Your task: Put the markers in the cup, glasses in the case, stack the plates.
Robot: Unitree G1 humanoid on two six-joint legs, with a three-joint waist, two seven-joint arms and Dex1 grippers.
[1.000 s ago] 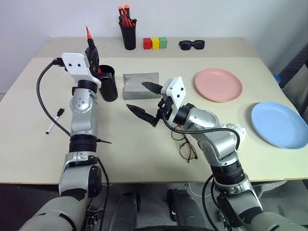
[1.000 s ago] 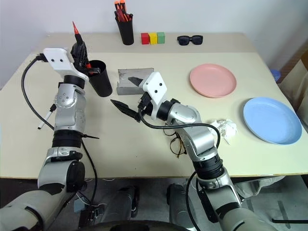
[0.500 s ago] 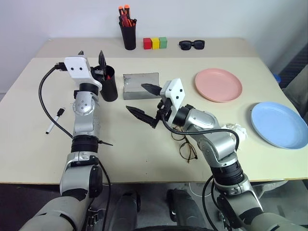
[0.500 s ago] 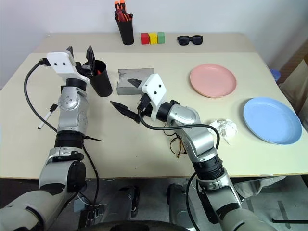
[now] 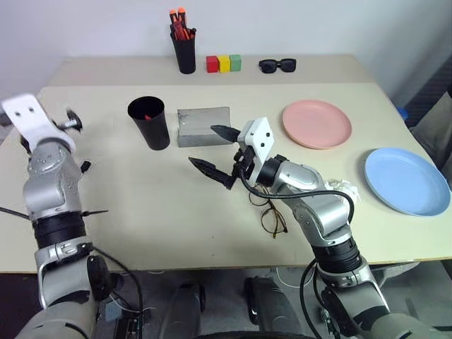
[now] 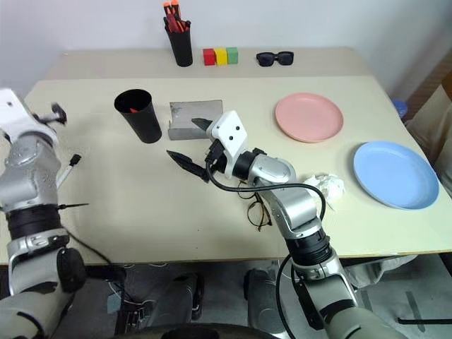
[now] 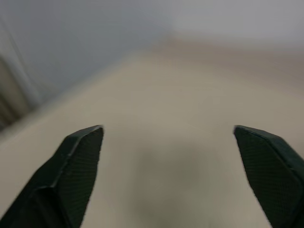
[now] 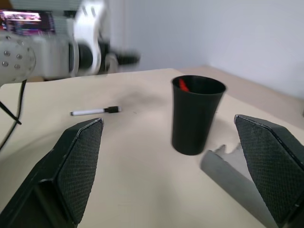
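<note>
The black cup [image 5: 149, 123] stands left of centre with the red marker [image 5: 147, 115] inside it. The white marker [image 6: 72, 161] lies on the table by the left edge and also shows as the white marker [image 8: 95, 111] in the right wrist view. My left gripper [image 7: 166, 130] is open and empty, out near that edge, left of the cup. The grey case [image 5: 203, 127] sits beside the cup. Just right of the case, my right gripper [image 5: 216, 150] hovers open and empty. The glasses [image 5: 272, 213] lie under my right forearm. The pink plate [image 5: 317, 123] and blue plate [image 5: 406, 180] lie apart at the right.
A black pen holder [image 5: 185, 51] with orange-red pens, three coloured blocks [image 5: 222, 63] and black sunglasses [image 5: 277, 66] line the far edge. A crumpled white paper [image 5: 345, 189] lies between the glasses and the blue plate.
My left gripper opened over the cup and left the red marker inside it. It then swung left and down toward the table's left edge. The right arm stayed put.
</note>
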